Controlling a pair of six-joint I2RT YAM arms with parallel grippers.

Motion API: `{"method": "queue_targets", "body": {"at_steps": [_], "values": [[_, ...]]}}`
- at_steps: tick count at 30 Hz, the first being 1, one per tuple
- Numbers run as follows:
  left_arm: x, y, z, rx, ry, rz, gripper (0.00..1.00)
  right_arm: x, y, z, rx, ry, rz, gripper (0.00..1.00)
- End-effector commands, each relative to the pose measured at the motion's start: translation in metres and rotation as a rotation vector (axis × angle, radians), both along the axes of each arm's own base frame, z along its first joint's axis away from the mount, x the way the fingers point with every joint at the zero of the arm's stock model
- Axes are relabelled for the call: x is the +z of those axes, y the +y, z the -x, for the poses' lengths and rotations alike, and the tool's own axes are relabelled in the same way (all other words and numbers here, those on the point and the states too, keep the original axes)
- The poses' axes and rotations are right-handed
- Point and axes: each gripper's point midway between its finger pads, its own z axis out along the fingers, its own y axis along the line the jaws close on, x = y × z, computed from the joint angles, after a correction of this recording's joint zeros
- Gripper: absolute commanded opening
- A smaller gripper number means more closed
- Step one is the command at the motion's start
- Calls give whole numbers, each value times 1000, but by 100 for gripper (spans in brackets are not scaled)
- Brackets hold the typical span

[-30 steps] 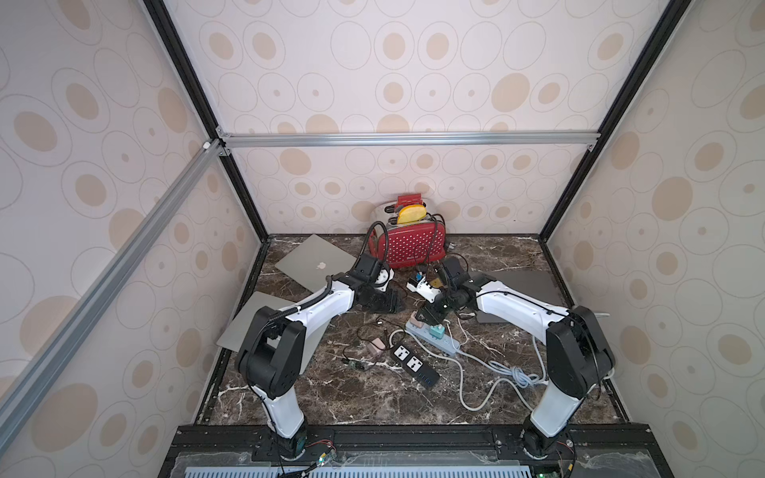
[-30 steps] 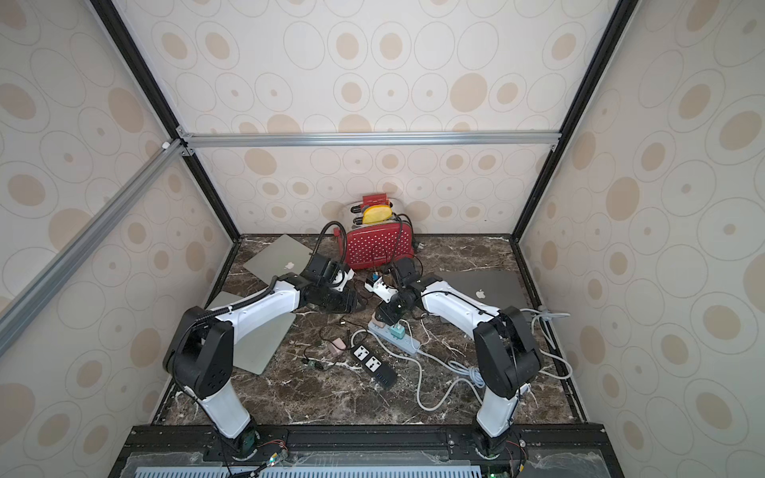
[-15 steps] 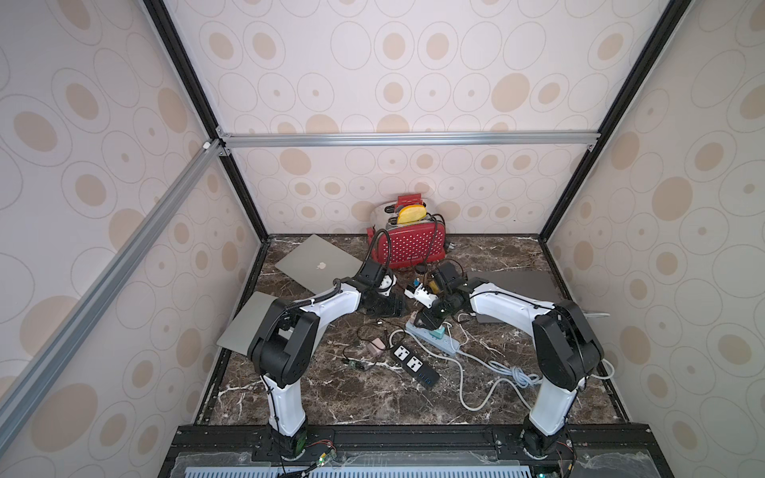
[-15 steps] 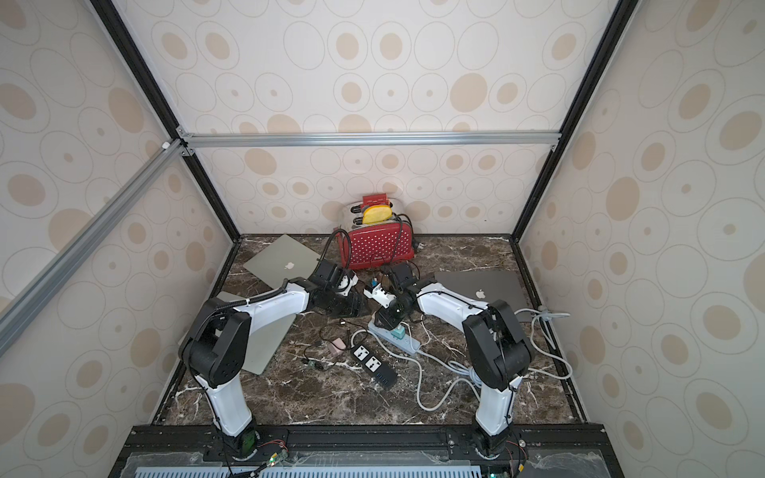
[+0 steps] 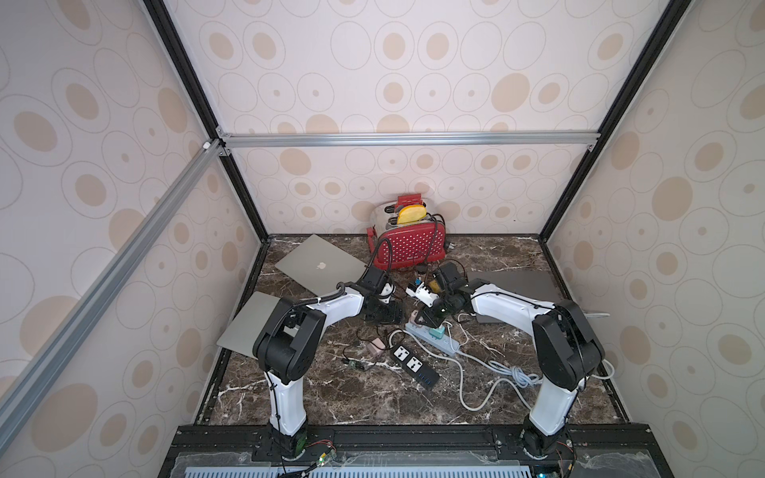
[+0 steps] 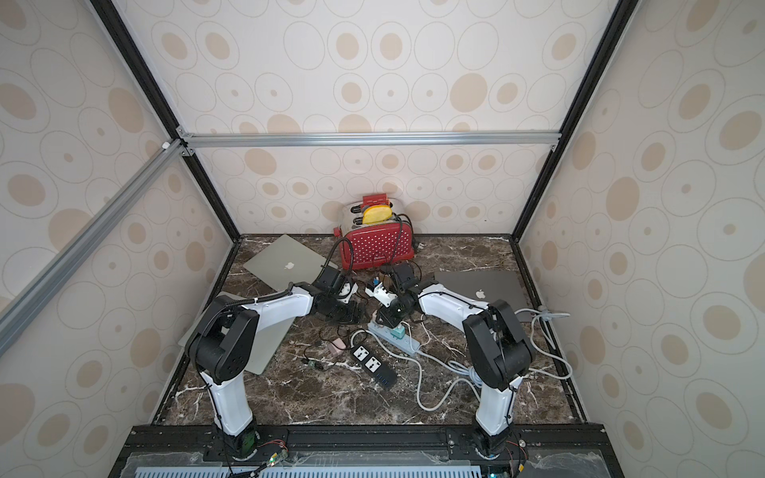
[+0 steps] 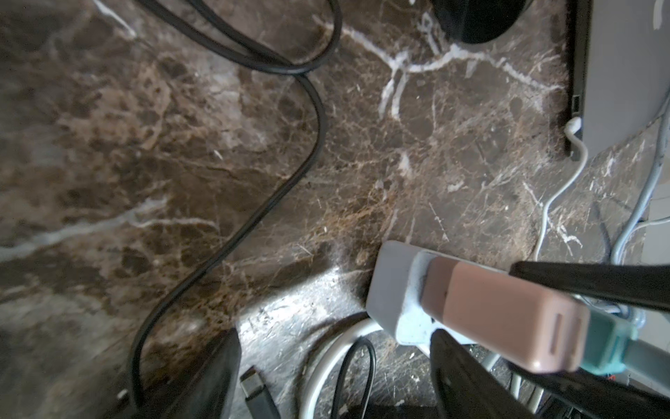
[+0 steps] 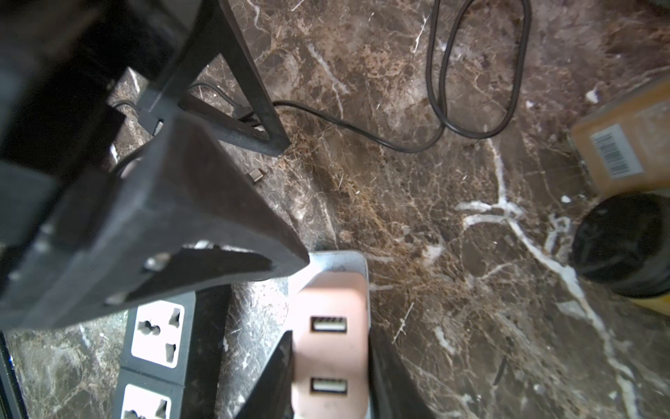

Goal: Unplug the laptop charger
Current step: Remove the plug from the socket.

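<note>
Bench (image 8: 453,225) glossy veined marble; pink charger (image 8: 328,308) between right gripper (image 8: 330,362) jaws smooth matt plastic; black cable (image 7: 321,127) rubbery.

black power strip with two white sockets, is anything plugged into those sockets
No, in a top view both white sockets of the flat black power strip lie bare, with no plug in either.
</note>
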Motion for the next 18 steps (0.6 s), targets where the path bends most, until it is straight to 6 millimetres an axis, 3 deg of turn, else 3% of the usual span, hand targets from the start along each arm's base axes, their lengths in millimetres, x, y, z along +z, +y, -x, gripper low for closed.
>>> {"method": "queue_targets", "body": {"at_steps": [1, 10, 18], "values": [[-12, -1, 4, -27, 14, -34, 86, -9, 2, 14, 7, 50, -16, 31], [-26, 13, 4, -4, 16, -130, 87, -7, 4, 15, -27, 54, -53, 27], [-33, 24, 6, -17, 5, -231, 87, 12, 7, 5, -57, -8, -93, 20]]}}
